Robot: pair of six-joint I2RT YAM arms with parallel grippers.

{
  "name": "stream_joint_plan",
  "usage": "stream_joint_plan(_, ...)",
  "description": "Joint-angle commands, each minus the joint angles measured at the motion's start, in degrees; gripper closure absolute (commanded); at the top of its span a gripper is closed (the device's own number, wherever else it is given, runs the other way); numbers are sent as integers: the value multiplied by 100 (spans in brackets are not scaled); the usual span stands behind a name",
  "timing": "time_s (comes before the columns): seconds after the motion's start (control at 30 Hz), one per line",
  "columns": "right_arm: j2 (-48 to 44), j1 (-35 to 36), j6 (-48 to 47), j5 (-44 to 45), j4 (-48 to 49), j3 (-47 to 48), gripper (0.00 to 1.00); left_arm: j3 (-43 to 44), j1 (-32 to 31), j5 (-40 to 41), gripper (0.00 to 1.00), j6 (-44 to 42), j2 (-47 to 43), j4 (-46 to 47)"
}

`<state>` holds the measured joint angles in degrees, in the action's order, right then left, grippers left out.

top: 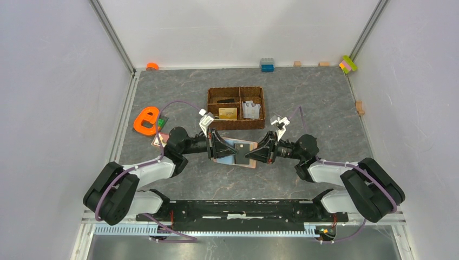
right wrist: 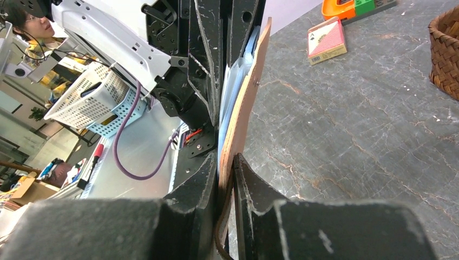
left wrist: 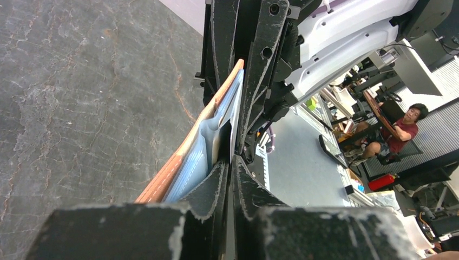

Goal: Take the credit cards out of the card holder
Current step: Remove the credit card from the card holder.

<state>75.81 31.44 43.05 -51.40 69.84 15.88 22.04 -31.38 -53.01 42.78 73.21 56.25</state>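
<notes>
The salmon-pink card holder (top: pixel 241 147) hangs above the table between my two grippers, opened, with its pale blue lining showing. My right gripper (top: pixel 257 153) is shut on its pink outer flap (right wrist: pixel 246 103), fingertips (right wrist: pixel 230 160) pinching the leather edge. My left gripper (top: pixel 222 147) faces it from the left. In the left wrist view its jaws (left wrist: pixel 231 162) are pinched on a thin dark grey card edge (left wrist: pixel 236 100) beside the holder's blue pockets (left wrist: pixel 195 162). A gold-tan credit card (top: pixel 228 113) lies in the brown basket.
The brown woven divided basket (top: pixel 236 125) stands just behind the grippers, its wall also in the right wrist view (right wrist: pixel 446 49). A red card box (top: pixel 158 141) and an orange object (top: pixel 145 120) lie to the left. Small blocks (top: pixel 267 65) line the back edge.
</notes>
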Motion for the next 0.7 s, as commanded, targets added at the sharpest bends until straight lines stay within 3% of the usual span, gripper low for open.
stream_joint_plan(0.0, -158, -53, 223, -71, 819, -70, 100, -23, -55, -275, 88, 125, -119, 408)
stream_joint_plan(0.4, -99, -294, 512, -151, 1207, -188, 100, -105, -44, -263, 97, 169, -316, 475)
stream_joint_plan(0.67, -13, -365, 587, -152, 1324, -195, 100, -97, 8, -220, 98, 186, -262, 475)
